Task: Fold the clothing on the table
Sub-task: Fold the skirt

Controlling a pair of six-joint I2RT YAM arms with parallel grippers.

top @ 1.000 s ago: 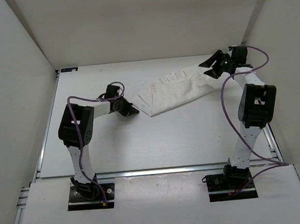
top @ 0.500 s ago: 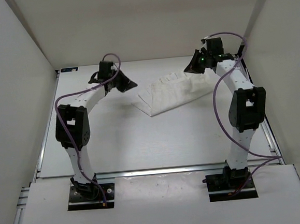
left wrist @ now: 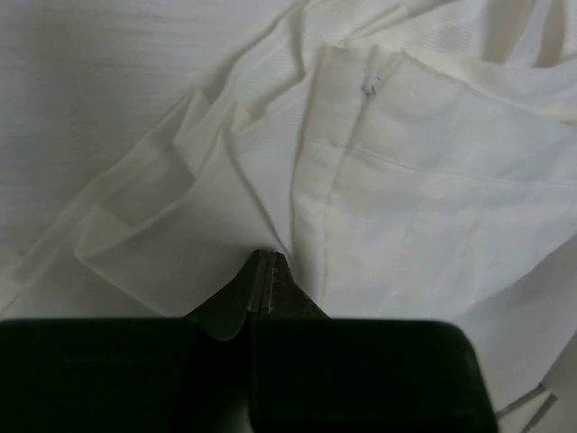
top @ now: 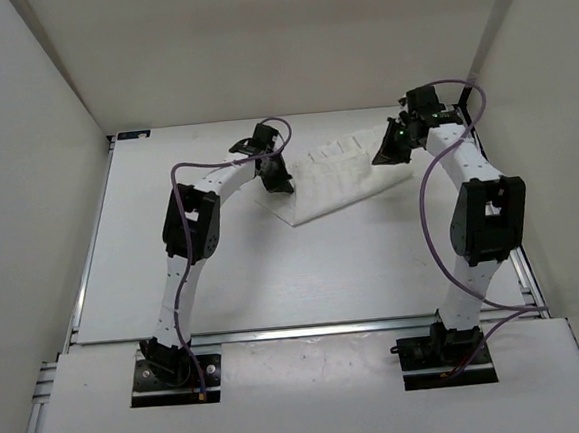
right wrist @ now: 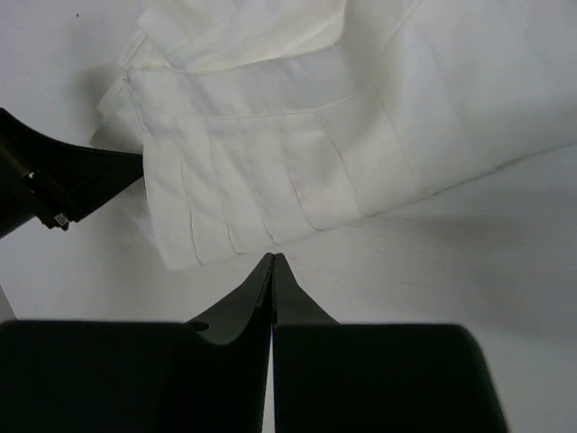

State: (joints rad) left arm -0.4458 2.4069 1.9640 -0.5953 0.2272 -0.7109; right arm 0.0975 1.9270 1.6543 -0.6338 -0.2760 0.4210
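The clothing [top: 329, 176], thin white fabric with pleats and creases, lies crumpled at the back middle of the table [top: 234, 276]. My left gripper [top: 280, 182] is over the clothing's left end. In the left wrist view its jaws [left wrist: 267, 258] are shut, tips resting at a fold of the clothing [left wrist: 424, 180], with nothing seen between them. My right gripper [top: 386, 153] is at the clothing's right end. The right wrist view shows it shut [right wrist: 273, 259], its tips over bare table just short of the pleated hem [right wrist: 297, 171]. The left gripper's fingers [right wrist: 63, 185] show at that view's left edge.
White walls close in the table on the left, back and right. An aluminium rail [top: 308, 329] runs along the near edge, with both arm bases [top: 171, 371] [top: 446, 355] on its near side. Purple cables [top: 425, 216] loop off both arms.
My left arm swung from the left of the table onto the clothing's left end, jaws shut. My right gripper, open a second ago, has shut and shifted slightly at the clothing's right end.
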